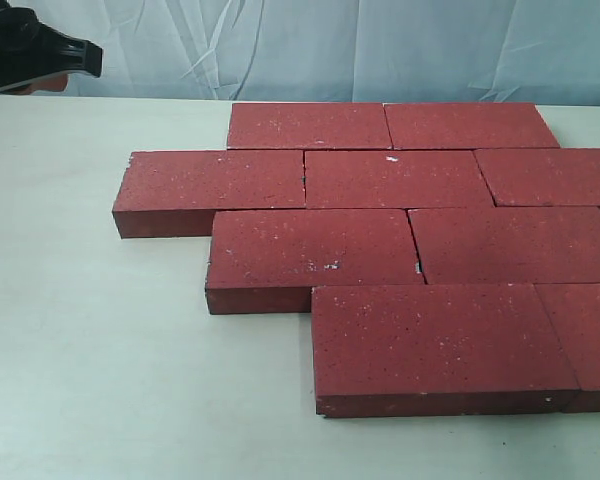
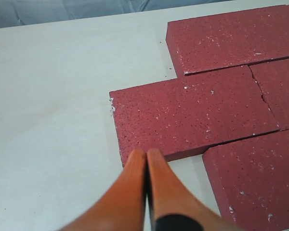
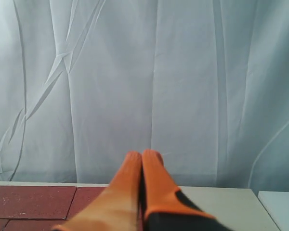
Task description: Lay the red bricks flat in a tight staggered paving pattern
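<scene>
The red bricks point(image 1: 400, 180) lie flat on the pale table in four staggered rows that touch each other, running off the right edge of the exterior view. The leftmost brick point(image 2: 192, 113) of the second row sits just beyond my left gripper point(image 2: 146, 153), whose orange fingers are pressed together with nothing between them, near that brick's corner. A black part of the left arm point(image 1: 40, 55) shows at the top left of the exterior view. My right gripper point(image 3: 142, 155) is shut too, raised and pointing at the curtain, with bricks point(image 3: 33, 202) below it.
A wrinkled pale blue curtain point(image 1: 380, 45) hangs behind the table. Bare table surface point(image 1: 90, 340) stretches left of and in front of the bricks. The table's far edge point(image 3: 221, 190) runs under the curtain.
</scene>
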### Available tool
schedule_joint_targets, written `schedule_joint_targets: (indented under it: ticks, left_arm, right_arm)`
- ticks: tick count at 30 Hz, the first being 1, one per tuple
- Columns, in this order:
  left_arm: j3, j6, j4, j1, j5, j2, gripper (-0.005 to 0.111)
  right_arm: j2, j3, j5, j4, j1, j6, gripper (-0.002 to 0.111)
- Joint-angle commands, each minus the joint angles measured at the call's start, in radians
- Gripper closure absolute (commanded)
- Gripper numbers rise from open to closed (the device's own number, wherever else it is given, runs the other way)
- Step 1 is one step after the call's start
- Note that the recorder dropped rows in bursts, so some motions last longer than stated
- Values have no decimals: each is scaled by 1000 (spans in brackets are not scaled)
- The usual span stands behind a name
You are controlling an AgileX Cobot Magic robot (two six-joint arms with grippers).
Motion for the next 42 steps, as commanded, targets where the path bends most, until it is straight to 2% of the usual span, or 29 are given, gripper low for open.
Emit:
schedule_joint_targets:
  ticks: [1, 13, 33, 42]
  left_arm:
    - [-2, -5, 2, 1, -2, -8, 107]
    - [-2, -5, 5, 1, -2, -8, 107]
    - [-2, -5, 5, 1, -2, -8, 107]
    - [-2, -5, 5, 1, 0, -8, 107]
  right_arm:
    - [-4, 2, -10, 2, -3, 0, 109]
    - [-65, 74, -7, 2, -3, 0, 109]
    - [-417, 559, -7, 2, -3, 0, 109]
    - [-426, 711, -11, -6, -3, 0, 109]
